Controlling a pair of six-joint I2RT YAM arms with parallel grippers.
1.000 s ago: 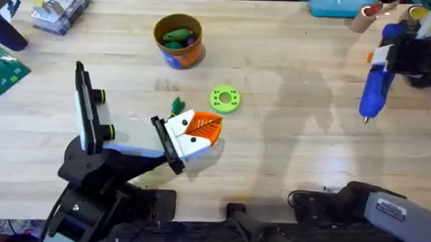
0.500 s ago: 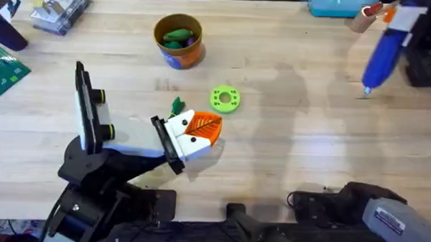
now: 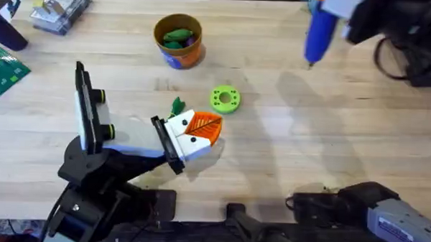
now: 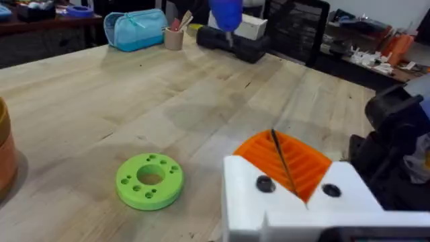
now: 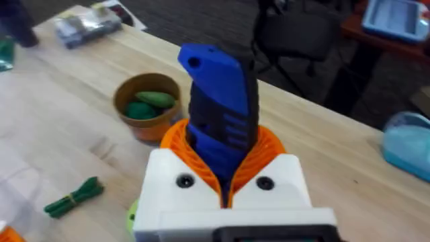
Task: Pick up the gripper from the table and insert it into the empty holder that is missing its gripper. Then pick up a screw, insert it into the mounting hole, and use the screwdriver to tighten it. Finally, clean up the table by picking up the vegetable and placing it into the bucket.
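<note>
My right gripper [image 3: 333, 10] hangs high over the table's back right, shut on the blue screwdriver [image 3: 320, 30], tip down. In the right wrist view its orange fingers [image 5: 269, 144] clamp the screwdriver [image 5: 222, 114]. My left gripper [image 3: 211, 128] rests near the table's middle, shut. Its white holder [image 3: 180, 134] carries the orange ribbed gripper [image 3: 203, 125]; the left wrist view shows that holder [image 4: 295, 202] with dark holes and the orange gripper [image 4: 306, 161]. The dark-green vegetable [image 3: 176, 105] lies just behind the holder, also seen as vegetable [image 5: 74, 197]. The orange bucket [image 3: 190, 57] stands at the back, holding green pieces. No screw can be made out.
A lime-green ring [image 3: 225, 99] lies right of the vegetable, close to my left gripper. A blue pouch [image 4: 134, 30], a cup [image 4: 173, 38] and a black device [image 4: 232, 44] line the back right. A plastic box [image 3: 60, 6] and a green board [image 3: 2, 69] sit far left.
My right arm has carried the screwdriver up and to the left, from the right edge toward the back middle. The left arm, vegetable, ring and bucket have not moved.
</note>
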